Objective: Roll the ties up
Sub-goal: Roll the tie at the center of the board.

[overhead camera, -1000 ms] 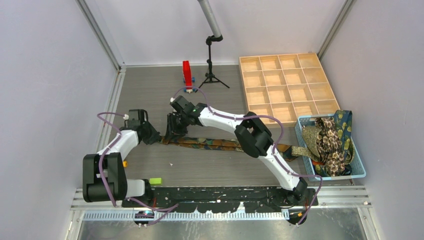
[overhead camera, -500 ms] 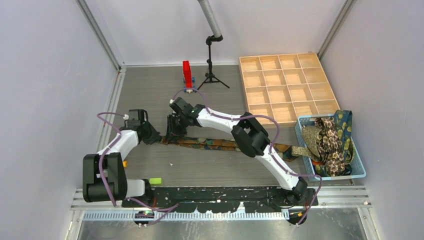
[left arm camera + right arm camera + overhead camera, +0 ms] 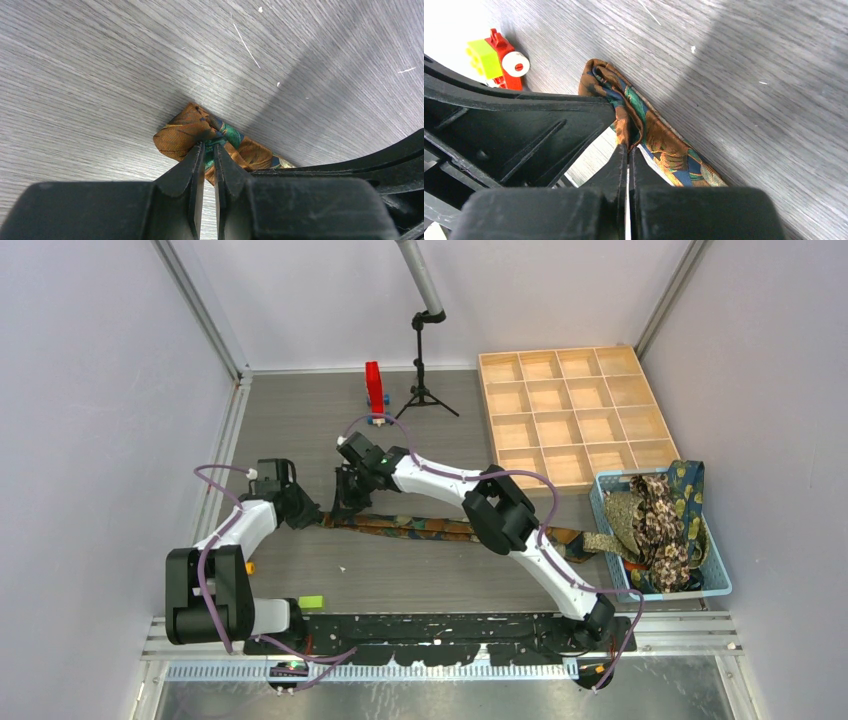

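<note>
An orange, teal and blue patterned tie [image 3: 430,528] lies stretched across the floor from centre left toward the basket. Its left end is folded over into a small roll [image 3: 200,135], also in the right wrist view [image 3: 624,107]. My left gripper [image 3: 209,146] is shut on that rolled end from the left side. My right gripper [image 3: 628,146] is shut on the same folded end from the other side. In the top view both grippers meet at the tie's left end, the left [image 3: 312,517] and the right [image 3: 345,505]. More ties [image 3: 660,520] lie heaped in the basket.
A light blue plastic basket [image 3: 718,585] stands at the right. A wooden compartment tray [image 3: 570,415] sits at the back right. A red block [image 3: 373,388] and a black tripod [image 3: 425,390] stand at the back. A green block [image 3: 311,601] lies near the front edge.
The right arm has shifted slightly toward the back left, its wrist staying over the tie's end. The left arm and the tie look unchanged.
</note>
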{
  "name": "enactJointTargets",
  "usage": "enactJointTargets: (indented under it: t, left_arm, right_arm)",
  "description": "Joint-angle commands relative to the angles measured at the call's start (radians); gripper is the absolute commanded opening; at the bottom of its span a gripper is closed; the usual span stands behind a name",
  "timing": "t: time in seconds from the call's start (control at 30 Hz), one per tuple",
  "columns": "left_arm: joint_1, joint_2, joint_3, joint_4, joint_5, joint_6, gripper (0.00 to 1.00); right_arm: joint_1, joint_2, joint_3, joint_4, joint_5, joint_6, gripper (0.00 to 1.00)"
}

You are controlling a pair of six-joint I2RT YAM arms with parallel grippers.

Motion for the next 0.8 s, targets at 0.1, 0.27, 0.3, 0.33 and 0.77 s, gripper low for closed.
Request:
enactJointTargets:
  t: [0.1,0.27,0.3,0.33,0.77]
  left_arm:
    - [0.01,-0.044,0.046,-0.03,0.009,0.009,0.17]
    - [0.01,-0.066,0.055,-0.038,0.0,0.012,0.28]
    - [0.012,-0.065,0.056,-0.042,-0.003,0.014,0.3]
    - [0.012,-0.065,0.059,-0.046,-0.007,0.018,0.32]
    - [0.139,-0.078,-0.009,0.03,0.093,0.101,0.41]
  right_arm:
    - [-0.02,0.002,0.073,-0.045,0.012,-0.041,0.0]
    - [-0.032,0.014,0.106,-0.084,0.009,-0.072,0.0]
    - [-0.033,0.019,0.113,-0.091,0.006,-0.08,0.0]
    - [-0.034,0.024,0.117,-0.094,-0.002,-0.084,0.0]
    - [-0.055,0.074,0.124,-0.117,-0.028,-0.119,0.0]
